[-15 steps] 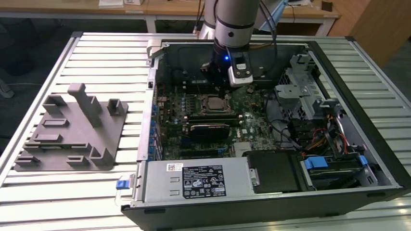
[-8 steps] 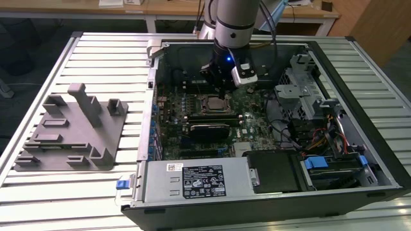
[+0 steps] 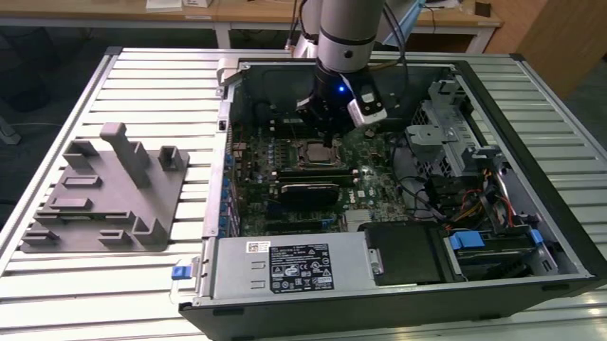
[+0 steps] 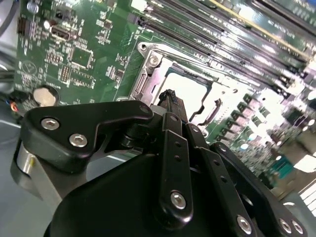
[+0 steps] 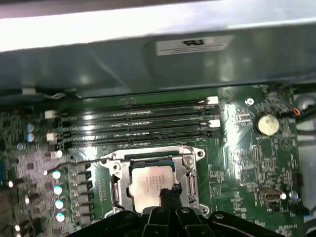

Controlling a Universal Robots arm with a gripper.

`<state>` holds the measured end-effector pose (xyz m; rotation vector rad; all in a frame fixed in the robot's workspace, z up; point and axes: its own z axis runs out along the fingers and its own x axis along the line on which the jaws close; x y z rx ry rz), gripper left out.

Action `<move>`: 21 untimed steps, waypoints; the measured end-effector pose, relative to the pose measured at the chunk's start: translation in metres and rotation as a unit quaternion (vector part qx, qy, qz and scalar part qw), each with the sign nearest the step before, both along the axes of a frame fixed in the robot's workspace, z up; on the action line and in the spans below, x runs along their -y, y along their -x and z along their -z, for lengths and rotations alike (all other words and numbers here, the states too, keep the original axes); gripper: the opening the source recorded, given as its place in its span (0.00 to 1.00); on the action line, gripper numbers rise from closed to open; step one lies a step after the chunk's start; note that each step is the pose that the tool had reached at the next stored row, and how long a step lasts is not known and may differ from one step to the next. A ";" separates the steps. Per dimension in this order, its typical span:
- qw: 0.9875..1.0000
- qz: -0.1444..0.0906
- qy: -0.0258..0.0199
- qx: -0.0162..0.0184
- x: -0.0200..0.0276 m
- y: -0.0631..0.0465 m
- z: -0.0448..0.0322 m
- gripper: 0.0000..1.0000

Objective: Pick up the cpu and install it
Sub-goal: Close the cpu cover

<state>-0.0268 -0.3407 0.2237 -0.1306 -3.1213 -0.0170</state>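
Observation:
The cpu [image 5: 146,181], a flat silver-grey square, lies level inside the metal socket frame [image 5: 116,169] on the green motherboard [image 5: 242,163]. In the second wrist view it is a pale patch [image 4: 190,89] within the socket frame [image 4: 148,59]. My gripper [image 5: 169,190] hovers right over one edge of the chip, its black fingers pressed together into a narrow tip. I cannot tell whether the tip touches the chip. In the exterior view the gripper [image 3: 328,144] hangs straight down over the socket [image 3: 318,152] in the open computer case [image 3: 531,128].
Several memory slots [image 5: 133,126] run beside the socket, and a coin battery [image 5: 267,124] sits further off. A black heatsink block [image 3: 308,189] lies near the socket. A power supply [image 3: 284,266] fills the case's near end. The grey fixture tray [image 3: 104,192] stands on the slatted table at the exterior view's left.

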 end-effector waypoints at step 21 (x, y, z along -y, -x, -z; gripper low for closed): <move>1.000 -0.010 0.004 0.007 0.0001 0.009 0.0076 0.11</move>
